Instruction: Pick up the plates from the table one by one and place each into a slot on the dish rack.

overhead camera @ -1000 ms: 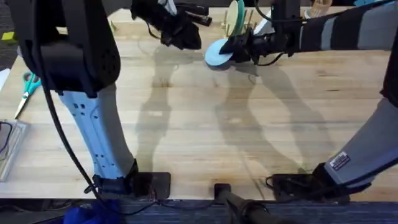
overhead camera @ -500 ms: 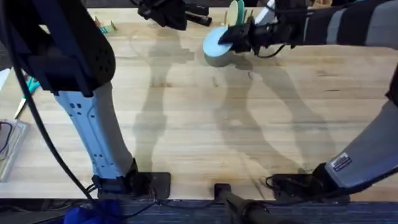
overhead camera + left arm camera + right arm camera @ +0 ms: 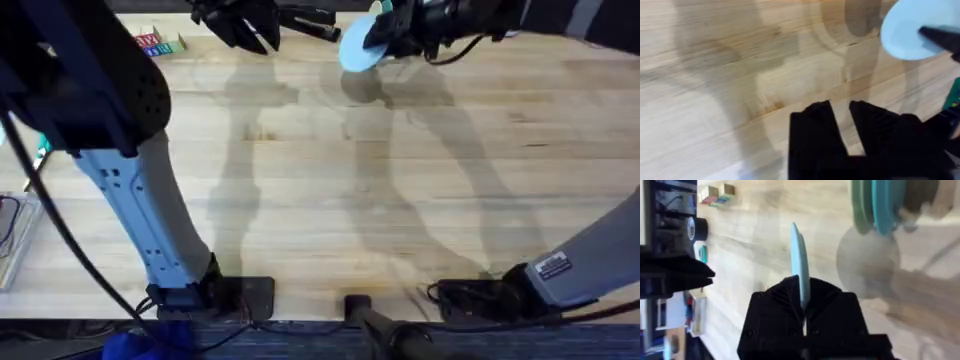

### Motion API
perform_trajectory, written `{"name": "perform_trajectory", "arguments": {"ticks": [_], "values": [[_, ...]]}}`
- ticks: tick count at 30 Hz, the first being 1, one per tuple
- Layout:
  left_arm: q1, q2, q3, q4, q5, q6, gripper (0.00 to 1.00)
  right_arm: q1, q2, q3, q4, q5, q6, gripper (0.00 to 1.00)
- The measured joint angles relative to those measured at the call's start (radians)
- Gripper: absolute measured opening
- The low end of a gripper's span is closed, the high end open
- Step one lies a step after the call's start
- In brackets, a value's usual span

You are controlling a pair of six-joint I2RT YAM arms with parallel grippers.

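At the far edge of the table (image 3: 330,180), the light blue plate (image 3: 358,47) hangs clear of the wood, pinched by its rim in the right gripper (image 3: 385,42), whose jaws are closed on it; the right wrist view shows it edge-on and upright. Just beyond it stands the dish rack (image 3: 920,205), already holding upright discs (image 3: 875,202), though its pegs are blurred and cut off. The carry step is under way; next, probably, the plate must be lined up with a free slot and lowered. Nearby, the left gripper (image 3: 842,112) hovers empty, jaws slightly apart.
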Motion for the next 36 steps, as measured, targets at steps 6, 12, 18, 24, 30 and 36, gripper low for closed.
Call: {"name": "perform_trajectory", "arguments": {"ticks": [6,12,18,24,30,36], "values": [[0.0,-0.134,-0.001,-0.002,-0.046,0.01,0.516,0.0,-0.002,0.076,-0.013,0.03,-0.052,0.032],[0.024,-0.384,-0.047,-0.001,-0.094,0.014,0.783,0.0,-0.002,0.152,-0.068,0.048,-0.103,0.032],[0.044,-0.523,-0.057,-0.001,-0.13,0.015,0.995,0.0,-0.002,0.258,-0.176,0.133,-0.185,0.032],[0.043,-0.641,-0.059,-0.011,-0.165,0.015,0.995,0.0,-0.002,0.346,-0.222,0.274,-0.252,0.032],[0.043,-0.734,-0.081,-0.016,-0.213,0.015,0.995,-0.001,-0.002,0.36,-0.229,0.384,-0.291,0.032],[0.038,-0.823,-0.257,0.041,-0.236,0.015,0.995,-0.002,-0.002,0.36,-0.233,0.417,-0.302,0.032]]}}
